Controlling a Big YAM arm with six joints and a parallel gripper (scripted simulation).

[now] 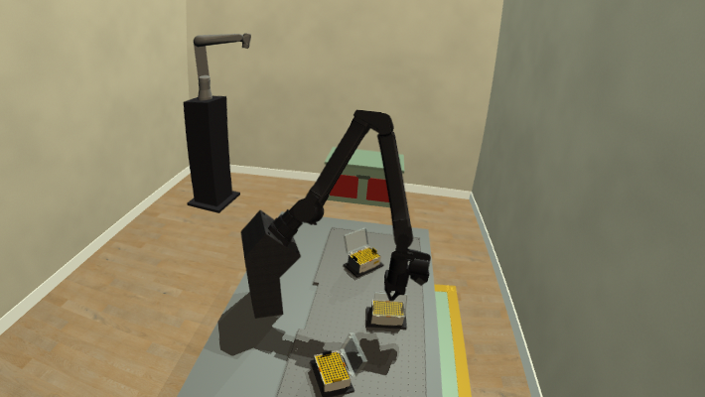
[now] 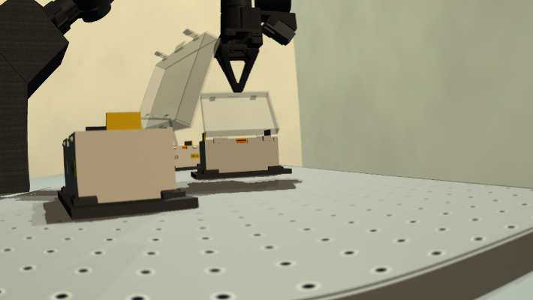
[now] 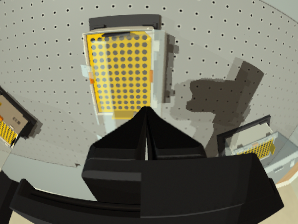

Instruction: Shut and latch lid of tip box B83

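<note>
Item: middle tip box (image 1: 387,314), seated on its dark holder plate (image 1: 369,325) on the perforated bench (image 1: 328,298), toward the bench's right edge by the yellow strip, about midway between its far and near ends. We take it for the box to be shut, judging only by where the arm works; no sticker is legible in any view, so we cannot confirm the ID. Its clear lid (image 2: 238,112) is partly lowered, tilting over the yellow tip rack rather than standing upright. Claw (image 2: 237,87): fingers pressed together to a single point, pinching nothing, hanging tip-down directly at the lid's raised front edge; from the exterior view the tip appears to touch that edge or sit just above it, and we cannot tell which. The relation that matters: the lid lies straight below the claw, its free front edge running across under the tip and its hinge low at the box's near wall, so a push must carry downward and away from the hinge side. Other entries: far box (image 1: 363,259) with its lid (image 1: 356,240) standing open; near box (image 1: 332,369) at the near end, its lid (image 1: 358,347) tilted back open. Both sit well apart from the claw, in their plates. In the wrist view the middle box's rack (image 3: 124,71) lies just ahead of the fingertips.
</note>
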